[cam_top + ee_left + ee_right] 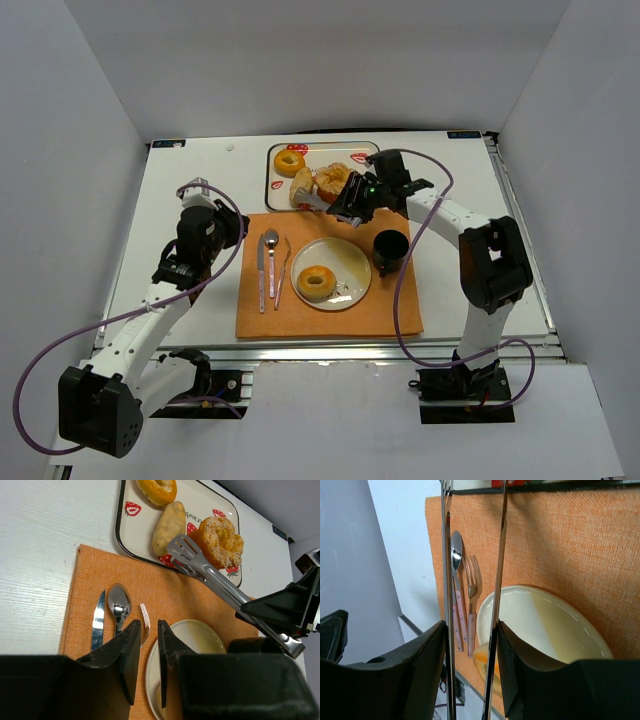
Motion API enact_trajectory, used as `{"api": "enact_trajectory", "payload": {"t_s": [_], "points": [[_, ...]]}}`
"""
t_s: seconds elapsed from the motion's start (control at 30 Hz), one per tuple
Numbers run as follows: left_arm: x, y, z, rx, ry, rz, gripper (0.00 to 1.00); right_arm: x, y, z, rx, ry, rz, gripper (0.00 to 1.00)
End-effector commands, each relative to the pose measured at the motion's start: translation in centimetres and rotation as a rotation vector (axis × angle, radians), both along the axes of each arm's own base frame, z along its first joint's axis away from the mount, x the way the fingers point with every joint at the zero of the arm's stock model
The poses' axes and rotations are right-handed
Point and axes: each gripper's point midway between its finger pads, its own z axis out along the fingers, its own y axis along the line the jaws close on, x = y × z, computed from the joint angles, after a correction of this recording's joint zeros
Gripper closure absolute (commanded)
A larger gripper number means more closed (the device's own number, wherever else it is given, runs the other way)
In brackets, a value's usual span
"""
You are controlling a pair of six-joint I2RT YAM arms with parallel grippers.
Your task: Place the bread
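A white strawberry tray (352,155) at the back holds an orange doughnut (290,162), an oblong bread roll (301,188) and a sugared doughnut (333,182). My right gripper (350,205) is shut on metal tongs (318,202). The tongs' arms stand apart and their slotted tip lies beside the sugared doughnut (220,540) and the roll (168,527), gripping nothing that I can see. A cream plate (352,262) on the orange mat carries another doughnut (317,282). My left gripper (232,228) hovers by the mat's back left corner, its jaws almost together and empty.
A knife (261,270), a spoon (271,255) and a fork (282,272) lie on the orange mat (380,310) left of the plate. A black cup (390,250) stands right of the plate, below my right arm. White walls enclose the table.
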Motion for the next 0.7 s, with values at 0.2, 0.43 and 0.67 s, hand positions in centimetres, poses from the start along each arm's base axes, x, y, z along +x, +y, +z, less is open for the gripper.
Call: {"api": "enact_trajectory", "payload": {"t_s": [0.2,0.43,0.67], "points": [[0.3,0.2,1.2,-0.008,-0.020,0.014,0.69,-0.7,0.1,-0.2,0.066,0.073,-0.031,0.50],[0.3,0.4,1.2,-0.003,-0.012,0.022,0.69,0.6,1.2,-0.2,0.111,0.089,-0.045,0.48],[0.4,0.4,1.3,-0.002,-0.008,0.027,0.69,1.3,1.6,-0.8,0.133,0.131,-0.066,0.48]]}}
